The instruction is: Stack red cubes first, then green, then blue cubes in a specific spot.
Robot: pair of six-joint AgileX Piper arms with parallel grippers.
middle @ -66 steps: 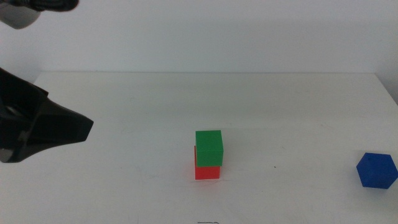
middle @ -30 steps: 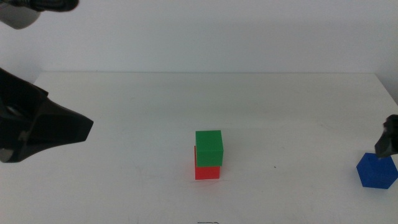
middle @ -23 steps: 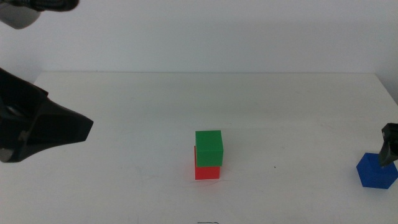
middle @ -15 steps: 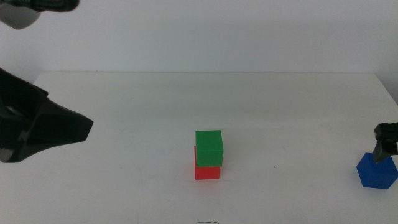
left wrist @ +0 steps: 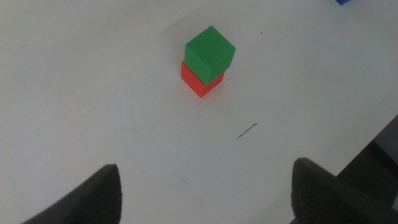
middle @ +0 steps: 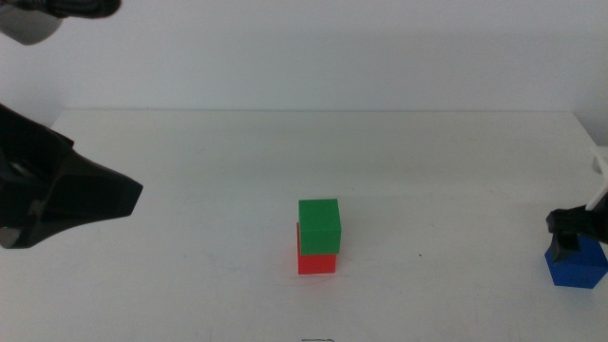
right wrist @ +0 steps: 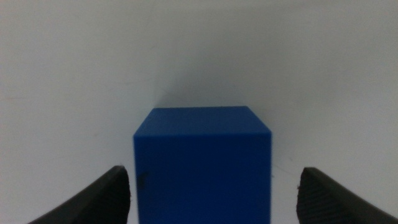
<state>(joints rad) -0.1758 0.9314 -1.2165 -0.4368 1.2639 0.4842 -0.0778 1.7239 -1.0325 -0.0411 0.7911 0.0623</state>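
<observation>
Here, item one: my right gripper (right wrist: 202, 186), at the right edge of the middle view, low over the blue cube (right wrist: 203, 163). Fingers spread wide, one on each side of the cube and clear of it in the wrist view; not holding anything. The cube sits between them on the bench (middle: 190, 171), one face square to the wrist camera.

Item two: blue cube (middle: 577, 265) again, lower right corner of the middle view, well apart from the stack. Partly covered there by my right gripper (middle: 576, 228).

Item three: the stack, lower centre of the middle view. Red cube (middle: 316, 261) on the bench, green cube (middle: 320, 224) on top of it, sitting slightly off to the right of the red one. So the spot is taken by two layers; blue is the one left, by my reckoning.

Item four: my left gripper (left wrist: 205, 190), far left of the middle view, waiting high and back from the stack. Fingers wide, empty.

Risks, as I judge them. Closing before I am low enough would pinch the cube's top edge and let it twist or slip out. An uneven close would skid it on the smooth bench. Later, the green layer's offset leaves less margin: a blue cube set down off-centre or released with a nudge could tip the top layers.
</observation>
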